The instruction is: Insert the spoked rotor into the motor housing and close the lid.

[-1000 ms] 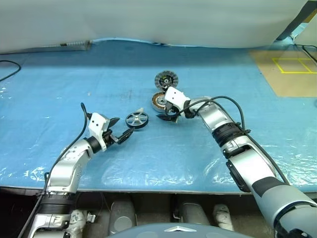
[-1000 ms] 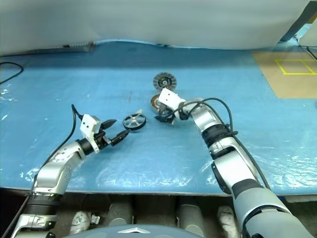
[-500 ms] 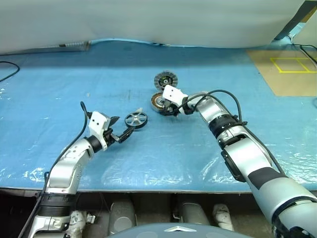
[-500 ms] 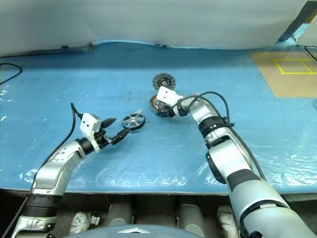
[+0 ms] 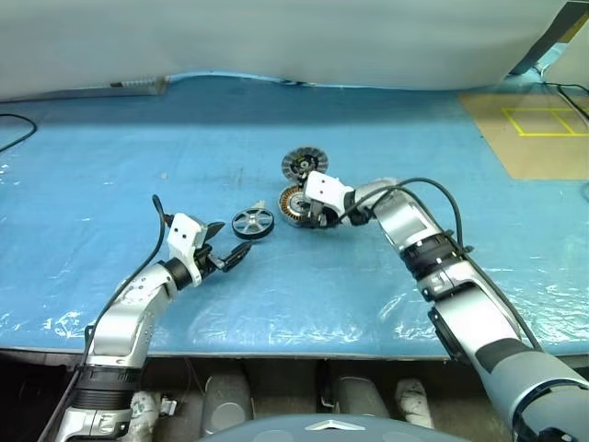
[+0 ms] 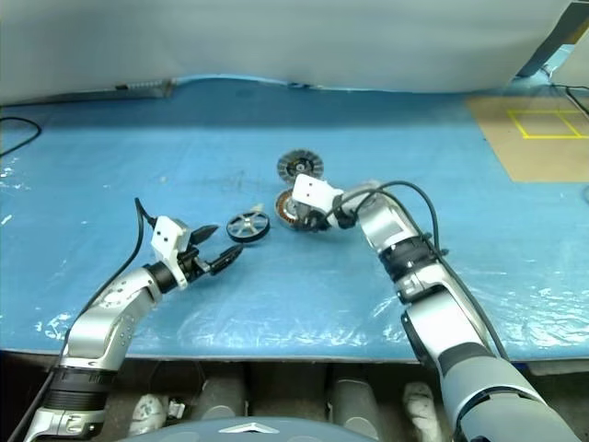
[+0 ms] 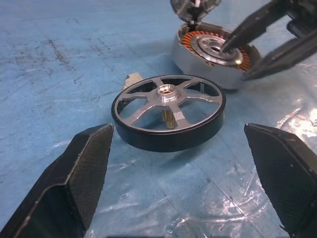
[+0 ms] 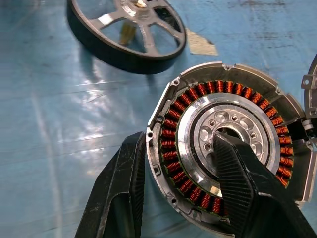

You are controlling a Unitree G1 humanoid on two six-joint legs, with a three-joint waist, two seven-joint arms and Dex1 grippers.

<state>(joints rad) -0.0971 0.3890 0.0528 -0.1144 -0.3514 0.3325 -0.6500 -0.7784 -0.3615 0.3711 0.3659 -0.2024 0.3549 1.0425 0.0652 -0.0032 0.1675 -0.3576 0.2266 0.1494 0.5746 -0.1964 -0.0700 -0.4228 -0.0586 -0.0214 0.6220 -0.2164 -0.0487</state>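
Note:
The spoked rotor (image 5: 253,223) lies flat on the blue sheet, a dark wheel with silver spokes and hub. My left gripper (image 5: 234,238) is open just short of it, one finger on each side and not touching, as the left wrist view shows around the rotor (image 7: 168,111). To the rotor's right sits the motor housing (image 5: 296,203) with its ring of copper windings (image 8: 198,94). My right gripper (image 8: 181,139) is shut on the housing wall, one finger outside the rim and the other in the dark centre hole. The finned lid (image 5: 302,165) lies just behind the housing.
A beige board (image 5: 538,138) with yellow tape squares lies at the back right. A black cable (image 5: 14,129) curls at the far left. A white sheet (image 5: 276,37) closes off the back. The table's front edge (image 5: 276,352) runs close to me.
My right gripper has closed on the motor housing and drawn it a little toward me. The lid has shifted the same way. The left gripper and rotor have stayed put.

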